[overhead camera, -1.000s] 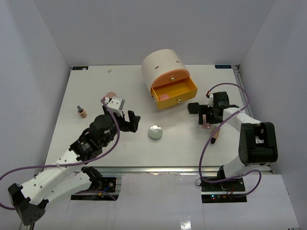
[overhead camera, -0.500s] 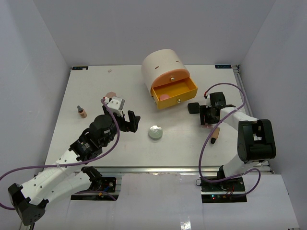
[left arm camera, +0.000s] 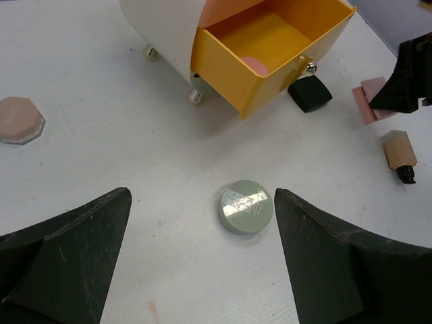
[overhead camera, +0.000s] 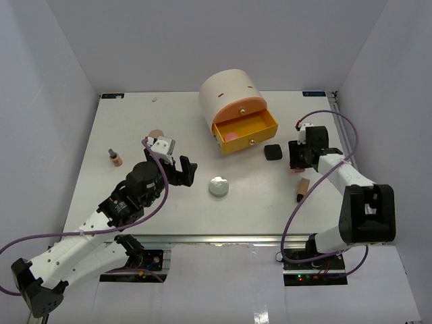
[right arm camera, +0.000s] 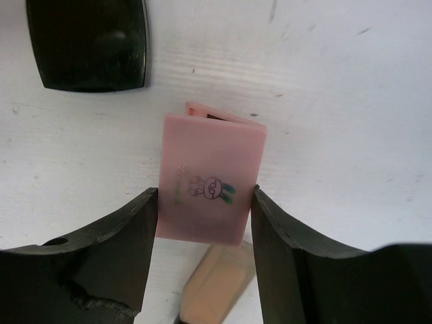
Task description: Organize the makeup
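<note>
Right gripper (right arm camera: 204, 196) clamps pink flat palette (right arm camera: 210, 169) by its long edges, low over the table between black square case (right arm camera: 88, 40) and tan tube (right arm camera: 212, 283); likely light, stiff, slick hinged plastic, so hold mid-edge; left gripper (left arm camera: 201, 196) open above silver-white round compact (left arm camera: 246, 206)

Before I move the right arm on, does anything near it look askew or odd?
The pink palette between the right gripper fingers sits slightly skewed. A second pink layer peeks out at its far edge, as if it is not fully closed. A tan tube lies on its side right beside it. Nothing looks spilled.
</note>
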Controlling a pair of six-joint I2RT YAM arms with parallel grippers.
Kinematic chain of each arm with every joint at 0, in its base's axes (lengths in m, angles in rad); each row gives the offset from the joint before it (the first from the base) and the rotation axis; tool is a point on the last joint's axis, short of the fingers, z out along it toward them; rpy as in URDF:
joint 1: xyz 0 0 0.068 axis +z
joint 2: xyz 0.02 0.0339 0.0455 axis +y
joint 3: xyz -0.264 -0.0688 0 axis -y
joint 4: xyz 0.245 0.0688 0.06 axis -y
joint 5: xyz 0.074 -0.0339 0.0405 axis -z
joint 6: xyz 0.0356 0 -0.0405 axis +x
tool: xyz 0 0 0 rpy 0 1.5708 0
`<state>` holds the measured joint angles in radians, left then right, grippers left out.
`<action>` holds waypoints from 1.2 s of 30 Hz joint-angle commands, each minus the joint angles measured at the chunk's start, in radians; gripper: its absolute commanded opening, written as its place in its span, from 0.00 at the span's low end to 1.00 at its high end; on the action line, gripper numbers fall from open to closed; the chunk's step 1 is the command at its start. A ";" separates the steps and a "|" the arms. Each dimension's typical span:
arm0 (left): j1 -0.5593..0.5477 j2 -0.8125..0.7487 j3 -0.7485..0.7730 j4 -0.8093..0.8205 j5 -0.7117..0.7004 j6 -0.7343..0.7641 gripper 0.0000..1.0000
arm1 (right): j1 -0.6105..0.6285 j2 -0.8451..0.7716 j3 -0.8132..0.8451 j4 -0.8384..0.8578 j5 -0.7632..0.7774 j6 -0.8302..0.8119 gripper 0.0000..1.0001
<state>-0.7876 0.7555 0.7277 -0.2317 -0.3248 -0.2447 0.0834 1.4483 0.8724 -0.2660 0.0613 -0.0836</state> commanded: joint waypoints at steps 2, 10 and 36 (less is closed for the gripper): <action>0.004 -0.012 -0.005 0.015 0.008 -0.002 0.98 | -0.021 -0.193 0.057 0.043 -0.151 -0.130 0.10; 0.004 -0.006 -0.014 0.029 0.029 0.006 0.98 | 0.018 -0.187 0.267 -0.035 -0.464 -0.242 0.09; 0.004 0.010 -0.022 0.040 0.041 0.018 0.98 | 0.142 0.110 0.594 -0.052 -0.683 -0.032 0.11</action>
<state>-0.7876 0.7705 0.7129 -0.2085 -0.2948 -0.2354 0.2037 1.5033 1.3962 -0.3407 -0.5798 -0.1606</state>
